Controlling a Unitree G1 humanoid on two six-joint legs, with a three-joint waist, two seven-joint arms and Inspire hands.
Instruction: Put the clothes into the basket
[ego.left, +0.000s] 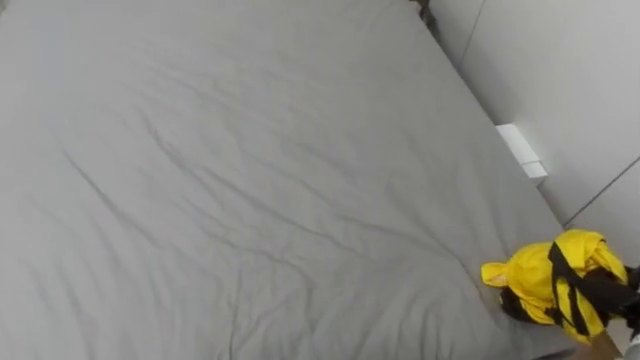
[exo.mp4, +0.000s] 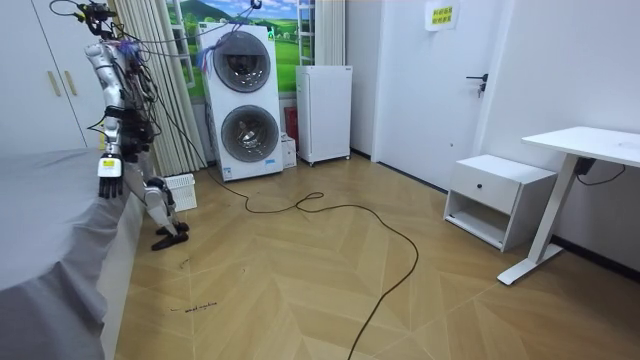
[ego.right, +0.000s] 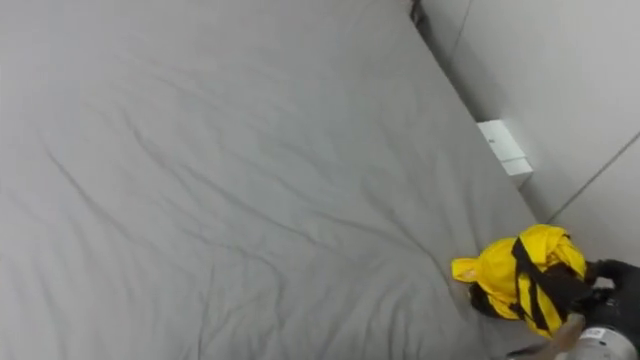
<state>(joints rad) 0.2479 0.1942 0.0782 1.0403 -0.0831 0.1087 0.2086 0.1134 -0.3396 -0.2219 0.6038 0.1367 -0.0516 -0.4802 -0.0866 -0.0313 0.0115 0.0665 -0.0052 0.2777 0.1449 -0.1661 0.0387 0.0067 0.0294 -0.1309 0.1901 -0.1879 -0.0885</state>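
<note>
Grey bed (ego.left: 250, 180), right near corner: yellow garment (ego.left: 535, 275) | right hand (ego.left: 612, 290) curled round it | left hand (exo.mp4: 110, 178) hangs beside bed, fingers relaxed

The yellow garment (ego.left: 530, 275) sat crumpled into a ball at the grey bed's (ego.left: 250, 180) wall-side edge, gripped by the right hand (ego.left: 608, 290).

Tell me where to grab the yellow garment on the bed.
Take the yellow garment by its raised, bunched top, coming from the right, where the right hand is. It lies crumpled in a heap near the right edge of the grey bed, its folds standing up, so cloth there should pinch easily.
</note>
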